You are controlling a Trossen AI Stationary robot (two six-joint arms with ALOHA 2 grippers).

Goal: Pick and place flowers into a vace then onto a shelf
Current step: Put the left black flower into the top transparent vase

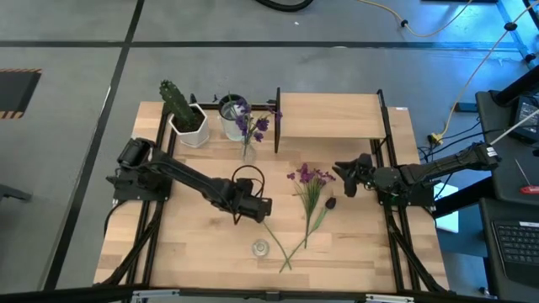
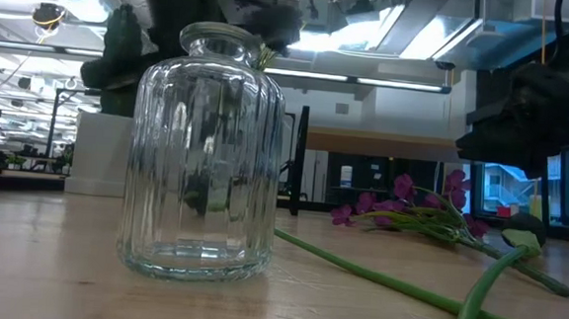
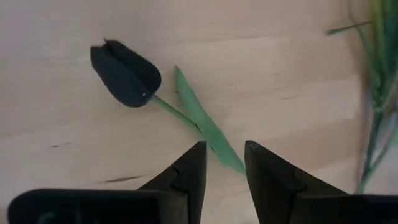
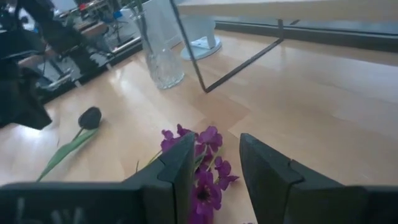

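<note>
The pinker bunch [image 1: 308, 178] lies flat on the table, its stems running toward the near edge. A dark tulip [image 1: 330, 203] with a green leaf lies beside it. The darker violet bunch [image 1: 251, 126] stands in a clear glass by the shelf [image 1: 328, 114]. A ribbed glass vase [image 2: 204, 155] stands upright near the near edge. My left gripper [image 1: 268, 206] hovers partly closed above the table; its fingers frame the tulip's leaf [image 3: 208, 127] from above. My right gripper [image 4: 216, 155] is open, just right of the pinker blooms [image 4: 205, 180].
A cactus in a white pot [image 1: 184, 114] and a second glass jar [image 1: 232, 114] stand at the far left, next to the shelf's black posts [image 1: 277, 109]. Bare wood lies to the left of the ribbed vase [image 1: 259, 248].
</note>
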